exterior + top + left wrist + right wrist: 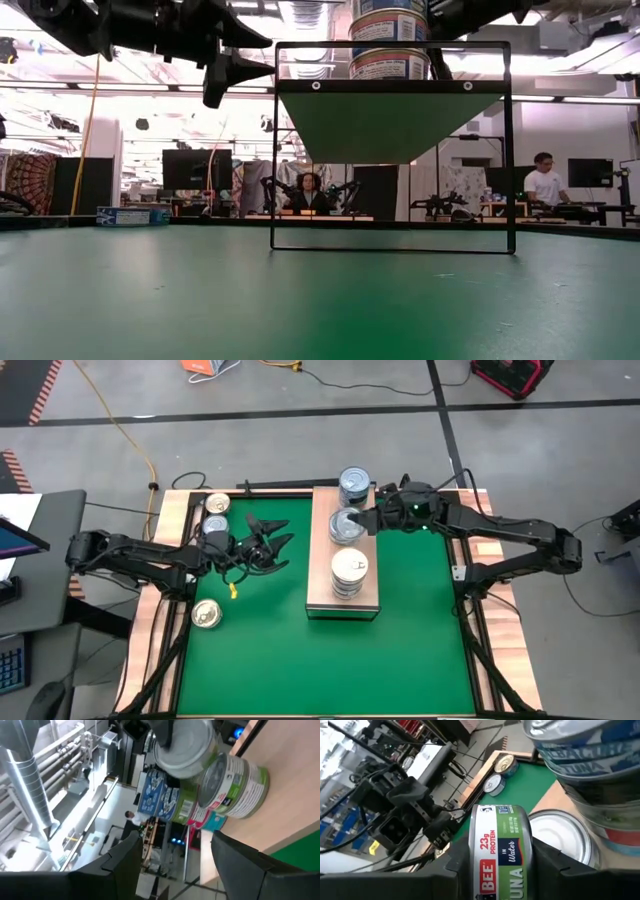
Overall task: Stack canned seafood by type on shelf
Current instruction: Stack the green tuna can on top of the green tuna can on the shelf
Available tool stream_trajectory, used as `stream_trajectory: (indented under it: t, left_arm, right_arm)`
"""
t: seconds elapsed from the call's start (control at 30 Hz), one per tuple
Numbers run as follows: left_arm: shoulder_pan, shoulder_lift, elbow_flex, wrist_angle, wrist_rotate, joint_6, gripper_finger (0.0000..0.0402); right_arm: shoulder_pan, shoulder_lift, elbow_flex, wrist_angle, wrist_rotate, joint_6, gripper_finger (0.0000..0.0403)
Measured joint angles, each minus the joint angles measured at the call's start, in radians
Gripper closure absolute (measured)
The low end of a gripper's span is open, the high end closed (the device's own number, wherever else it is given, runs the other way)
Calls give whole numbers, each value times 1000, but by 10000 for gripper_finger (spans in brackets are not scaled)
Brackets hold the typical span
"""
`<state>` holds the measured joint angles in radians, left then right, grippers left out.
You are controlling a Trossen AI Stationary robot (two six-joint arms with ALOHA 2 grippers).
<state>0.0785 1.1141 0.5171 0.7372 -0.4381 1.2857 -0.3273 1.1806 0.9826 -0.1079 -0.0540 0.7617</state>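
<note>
We see the shelf [343, 550] standing on the green mat [400, 650] at about twelve o'clock from the table's middle, its long side running from twelve to six. Three stacks of canned seafood sit on its top: a blue-silver stack [354, 486] at the twelve o'clock end, a second stack [346, 526] in the middle, and a white-topped stack [350, 573] toward six.

The right gripper [366, 522] reaches in from three o'clock to the middle stack, and in the right wrist view we see its fingers pinching a green-and-white tuna tin [501, 851] by its flat ends.

The left gripper [280, 545] hangs over the mat at nine o'clock from the shelf, fingers spread and holding nothing.

Three loose tins lie at nine o'clock: a gold-topped tin [217, 504], a silver tin [215, 525] beside it, and another gold tin [206, 614] nearer seven.
</note>
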Motion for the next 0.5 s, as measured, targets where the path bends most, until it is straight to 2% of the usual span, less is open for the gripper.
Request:
stream_trajectory:
  t: [0.23,0.5]
  left_arm:
    - [11,0,0,-4,84,-42,178]
    - [11,0,0,-62,109,-48,178]
  right_arm:
    - [8,47,0,18,30,92,208]
    - [27,84,0,56,68,155,235]
